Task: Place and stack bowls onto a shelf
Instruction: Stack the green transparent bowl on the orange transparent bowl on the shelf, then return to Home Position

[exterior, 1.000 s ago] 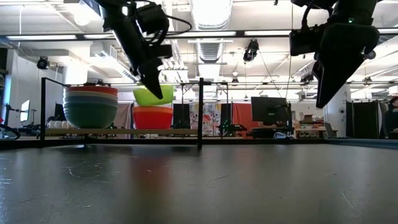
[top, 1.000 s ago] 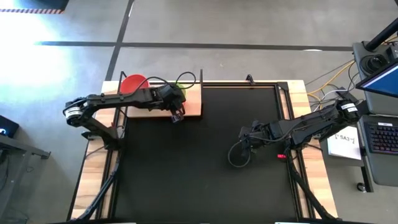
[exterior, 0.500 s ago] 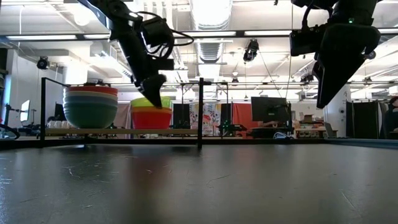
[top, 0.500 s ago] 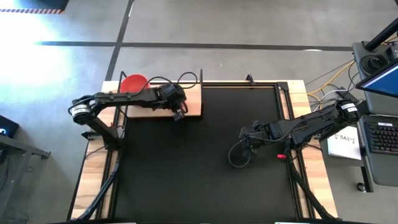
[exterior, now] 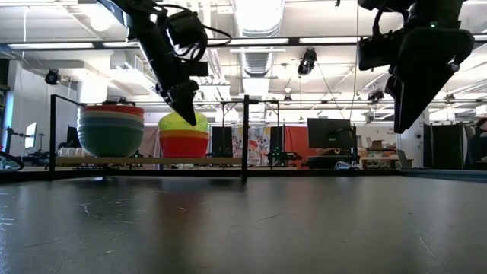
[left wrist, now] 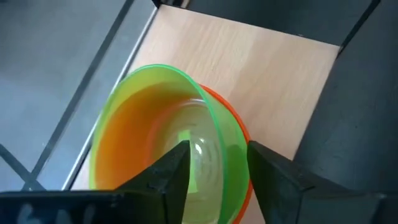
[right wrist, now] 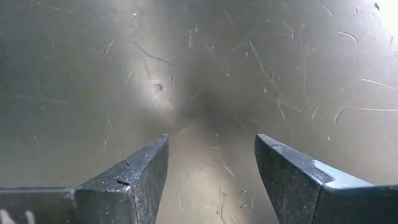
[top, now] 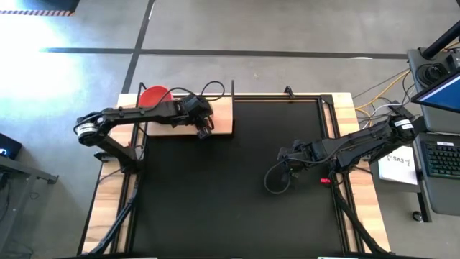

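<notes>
Left end effector [left wrist: 214, 171]: fingers parted astride green bowl [left wrist: 168, 137] rim, bowl nested in red stack on shelf [left wrist: 261, 68], far left. Risk: finger snags rim on withdrawal, tips stack. Right end effector [right wrist: 211, 180]: open, idle above surface [right wrist: 205, 68].

Black table [top: 230, 187] — laptop [top: 440, 147], paper [top: 399, 164] beside it

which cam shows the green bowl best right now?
Left wrist view: the green bowl fills the picture, nested in an orange-red bowl on the shelf, with the left gripper open over its rim. Low view shows it side-on, partly behind the gripper. High view hides it under the arm. Right wrist view shows only table.
</notes>
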Motion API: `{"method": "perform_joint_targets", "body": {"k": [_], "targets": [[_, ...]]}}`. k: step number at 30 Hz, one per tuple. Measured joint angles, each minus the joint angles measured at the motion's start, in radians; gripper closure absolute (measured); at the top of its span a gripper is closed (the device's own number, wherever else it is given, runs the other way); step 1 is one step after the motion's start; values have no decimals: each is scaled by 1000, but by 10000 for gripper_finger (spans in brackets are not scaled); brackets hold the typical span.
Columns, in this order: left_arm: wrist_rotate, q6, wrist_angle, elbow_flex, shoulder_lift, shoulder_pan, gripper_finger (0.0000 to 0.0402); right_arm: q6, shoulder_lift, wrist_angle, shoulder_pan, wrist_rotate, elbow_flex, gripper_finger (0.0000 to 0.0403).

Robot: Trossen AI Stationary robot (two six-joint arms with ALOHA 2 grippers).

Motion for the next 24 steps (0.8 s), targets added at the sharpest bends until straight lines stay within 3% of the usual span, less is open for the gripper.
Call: {"method": "perform_joint_targets", "body": {"k": [6, 17, 24], "targets": [[-118, -4, -13, 0, -6, 0, 253, 0, -24, -20, -7, 0, 0, 177], [-122, -30, -44, 0, -11, -21, 290, 7, -111, -22, -9, 1, 0, 177], [-120, -93, -45, 0, -67, -42, 292, -25, -211, -15, -9, -6, 0, 177]]}}
